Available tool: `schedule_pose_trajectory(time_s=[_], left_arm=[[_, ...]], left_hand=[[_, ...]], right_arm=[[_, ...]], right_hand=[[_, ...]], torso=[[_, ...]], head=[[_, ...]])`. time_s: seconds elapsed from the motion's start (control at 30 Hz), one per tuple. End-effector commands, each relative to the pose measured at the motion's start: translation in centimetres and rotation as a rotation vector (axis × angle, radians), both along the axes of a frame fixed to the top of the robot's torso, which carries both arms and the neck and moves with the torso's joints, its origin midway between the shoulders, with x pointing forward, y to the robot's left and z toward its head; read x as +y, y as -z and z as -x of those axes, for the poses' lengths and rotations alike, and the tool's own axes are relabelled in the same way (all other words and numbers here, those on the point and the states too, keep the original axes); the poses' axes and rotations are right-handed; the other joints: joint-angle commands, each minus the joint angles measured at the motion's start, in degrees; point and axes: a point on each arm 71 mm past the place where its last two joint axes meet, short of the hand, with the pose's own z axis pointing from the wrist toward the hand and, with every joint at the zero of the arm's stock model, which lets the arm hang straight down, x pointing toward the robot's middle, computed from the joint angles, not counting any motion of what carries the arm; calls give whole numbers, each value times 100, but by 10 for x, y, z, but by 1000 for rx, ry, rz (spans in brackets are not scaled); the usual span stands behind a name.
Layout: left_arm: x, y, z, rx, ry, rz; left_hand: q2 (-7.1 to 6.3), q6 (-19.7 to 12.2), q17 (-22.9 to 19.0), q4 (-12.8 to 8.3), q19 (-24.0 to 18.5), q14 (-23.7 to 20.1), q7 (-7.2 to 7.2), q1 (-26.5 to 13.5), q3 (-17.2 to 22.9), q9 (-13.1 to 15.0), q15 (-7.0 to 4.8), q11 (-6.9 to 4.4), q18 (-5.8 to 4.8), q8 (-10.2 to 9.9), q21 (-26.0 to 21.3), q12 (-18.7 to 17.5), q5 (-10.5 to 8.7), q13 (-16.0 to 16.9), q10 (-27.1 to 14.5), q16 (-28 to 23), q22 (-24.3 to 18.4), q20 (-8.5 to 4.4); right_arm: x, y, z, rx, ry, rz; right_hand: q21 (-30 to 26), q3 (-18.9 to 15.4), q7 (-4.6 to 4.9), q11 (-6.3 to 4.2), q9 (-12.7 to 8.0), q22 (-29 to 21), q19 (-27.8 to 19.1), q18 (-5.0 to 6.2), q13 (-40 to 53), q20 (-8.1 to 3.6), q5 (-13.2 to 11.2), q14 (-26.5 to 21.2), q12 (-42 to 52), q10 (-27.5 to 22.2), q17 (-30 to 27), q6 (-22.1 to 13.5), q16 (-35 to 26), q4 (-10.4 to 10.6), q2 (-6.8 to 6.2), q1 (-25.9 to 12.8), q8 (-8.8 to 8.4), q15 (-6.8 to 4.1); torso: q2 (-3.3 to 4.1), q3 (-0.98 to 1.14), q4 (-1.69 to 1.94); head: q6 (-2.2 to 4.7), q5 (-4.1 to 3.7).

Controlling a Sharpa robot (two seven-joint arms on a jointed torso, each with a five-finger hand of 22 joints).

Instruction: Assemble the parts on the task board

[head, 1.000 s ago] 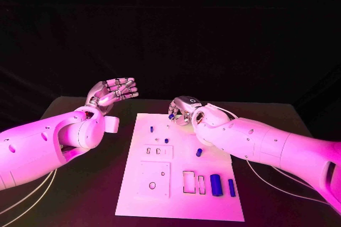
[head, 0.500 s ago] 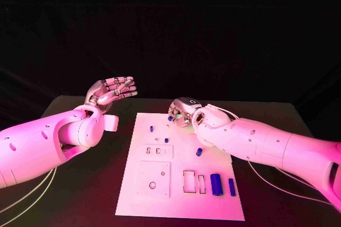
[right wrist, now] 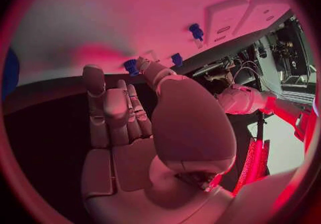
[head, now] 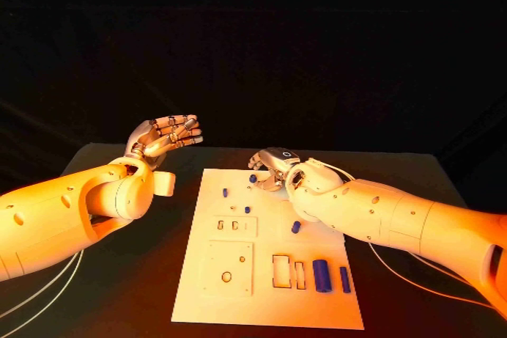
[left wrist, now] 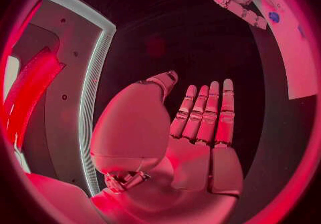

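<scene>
The white task board [head: 264, 301] lies in the middle of the black table. My right hand [head: 272, 168] hovers low over its far edge, and a small blue part [head: 253, 178] sits on the board beside the thumb tip [right wrist: 144, 65], not gripped. The same part [right wrist: 129, 66] shows there, with the other fingers stretched out straight. My left hand [head: 164, 136] is raised off the board's far left corner, palm up, fingers straight and holding nothing. It appears the same way in the left wrist view [left wrist: 200, 122].
Three other small blue parts [head: 225, 192] [head: 248, 208] [head: 296, 226] are on the board's upper half. Two longer blue pieces [head: 320, 273] [head: 344, 279] lie near its right edge beside a rectangular slot [head: 281, 270]. Two slotted plates [head: 234, 224] [head: 229, 261] occupy the left side.
My right hand has opened slightly beside the blue part. The left hand has stayed where it was.
</scene>
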Motion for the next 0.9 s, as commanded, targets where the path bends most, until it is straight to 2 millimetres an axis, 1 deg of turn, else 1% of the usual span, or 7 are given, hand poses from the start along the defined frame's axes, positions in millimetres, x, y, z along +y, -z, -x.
schedule_pose_trajectory(time_s=[0.03,0.3,0.47,0.6,0.8,0.83,0.9], left_arm=[[0,-3,-1,-16,1,8],[1,-3,-1,-13,-1,10],[4,-3,0,-12,0,12],[7,-4,1,-12,-4,11],[12,-4,2,-12,-10,11],[13,-4,2,-12,-11,11],[14,-4,3,-12,-11,11]], left_hand=[[-2,-38,-7,-31,-29,-39,253,-47,13,-3,13,-17,8,-22,-33,-29,-5,-8,-37,-19,1,9],[-1,-37,-7,-34,-25,-37,259,-47,13,-2,14,-15,7,-20,-32,-26,-5,-7,-55,-27,2,9],[1,-35,-6,-35,-23,-35,260,-48,13,-1,14,-15,7,-18,-32,-22,-5,-6,-61,-31,2,8],[2,-32,-5,-35,-22,-31,258,-50,13,0,13,-16,8,-16,-31,-17,-5,-4,-58,-32,2,8],[3,-29,-4,-35,-20,-27,257,-51,13,1,12,-18,8,-14,-31,-12,-6,-1,-52,-32,3,8],[5,-27,-3,-35,-19,-21,256,-51,13,2,11,-20,8,-12,-30,-6,-5,1,-46,-32,3,8],[6,-26,-3,-35,-18,-20,255,-51,14,2,10,-20,8,-12,-30,-4,-5,1,-44,-32,3,8]], right_arm=[[-4,-2,-1,-21,0,-23],[-25,-7,2,-47,23,-61],[-54,-19,8,-39,51,-121],[-79,-28,15,8,83,-165],[-115,-34,22,84,128,-167],[-121,-34,22,99,138,-163],[-131,-33,21,132,157,-154]], right_hand=[[-29,-80,14,-9,-15,-15,3,35,5,-1,14,-37,36,-36,-20,-16,-12,29,16,78,-10,-3],[130,-129,87,-41,-40,216,215,-13,18,-27,14,61,182,84,148,125,129,80,59,187,33,-31],[634,43,98,-77,-75,845,615,-136,49,-54,7,203,461,555,557,363,452,155,22,130,113,-57],[1039,278,54,-182,-113,1351,884,-225,139,-106,-2,307,706,1226,953,514,769,300,-139,-65,172,-129],[1279,50,-74,-393,-96,1672,1028,-279,659,-236,-41,364,1432,2144,1266,526,1002,331,-369,-140,262,-287],[1354,-106,-114,-433,-59,1776,1075,-303,1027,-286,-27,386,1850,2108,1387,496,1085,337,-365,-130,335,-326],[1621,-593,-122,-435,67,2155,1246,-384,3056,-272,12,480,3920,1398,1945,295,1432,465,-236,0,616,-353]], torso=[[-2,3,-6],[-14,14,-35],[-45,13,-79],[-65,19,-114],[-82,44,-156],[-83,44,-157],[-84,45,-167]], head=[[6,7],[23,-11],[25,3],[31,22],[23,46],[22,39],[23,33]])
